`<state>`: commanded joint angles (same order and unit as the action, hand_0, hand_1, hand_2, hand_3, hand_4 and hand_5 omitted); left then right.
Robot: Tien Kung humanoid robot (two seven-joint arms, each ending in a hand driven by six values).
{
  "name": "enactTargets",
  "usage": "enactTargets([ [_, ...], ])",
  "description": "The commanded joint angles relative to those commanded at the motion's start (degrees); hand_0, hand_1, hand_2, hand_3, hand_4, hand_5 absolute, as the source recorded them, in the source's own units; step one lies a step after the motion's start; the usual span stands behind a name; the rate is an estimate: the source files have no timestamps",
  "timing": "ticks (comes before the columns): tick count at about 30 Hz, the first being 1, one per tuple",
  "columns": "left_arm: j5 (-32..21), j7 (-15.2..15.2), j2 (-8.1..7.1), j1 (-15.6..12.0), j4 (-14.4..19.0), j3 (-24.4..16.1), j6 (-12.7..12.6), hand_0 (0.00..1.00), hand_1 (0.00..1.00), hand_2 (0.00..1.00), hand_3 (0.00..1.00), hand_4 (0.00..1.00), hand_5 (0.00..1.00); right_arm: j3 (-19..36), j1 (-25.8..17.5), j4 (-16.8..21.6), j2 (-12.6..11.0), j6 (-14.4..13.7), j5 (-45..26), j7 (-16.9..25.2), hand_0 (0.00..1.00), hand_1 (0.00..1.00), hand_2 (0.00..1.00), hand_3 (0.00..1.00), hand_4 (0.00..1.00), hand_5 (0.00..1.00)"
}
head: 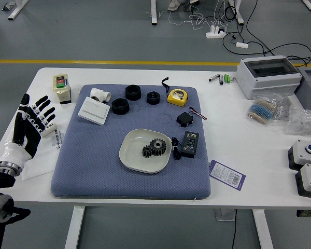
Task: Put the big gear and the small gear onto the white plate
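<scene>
Spreading its fingers with nothing between them, the robot's one left hand (34, 122), black with white finger segments, hangs over the table's left side. Rightward, a padded, fine-textured blue-grey mat (93, 161) bears three chunky black rounds (120, 107) and one smooth, round-cornered white plate (132, 155), holding two dark toothed gears: the small gear (146, 151), then the big gear (158, 146) right beside it.

Beyond the far edge of the white table (249, 192), a yellow line (119, 61) crosses the grey floor (93, 39), with cables and a power strip (215, 35) behind.
</scene>
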<state>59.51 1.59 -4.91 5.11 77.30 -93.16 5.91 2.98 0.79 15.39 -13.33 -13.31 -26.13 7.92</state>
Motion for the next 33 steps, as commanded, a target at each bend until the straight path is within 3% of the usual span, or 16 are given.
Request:
enactTargets([
  [33,3.79,-1.64,0.18,0.17,-0.37,-0.39,0.92,0.931,0.933,0.968,0.911,0.95,0.998,-0.42,0.33,0.01,-0.09,0.03,-0.1,-0.01,0.606,0.627,0.725,0.54,0.729,0.7],
])
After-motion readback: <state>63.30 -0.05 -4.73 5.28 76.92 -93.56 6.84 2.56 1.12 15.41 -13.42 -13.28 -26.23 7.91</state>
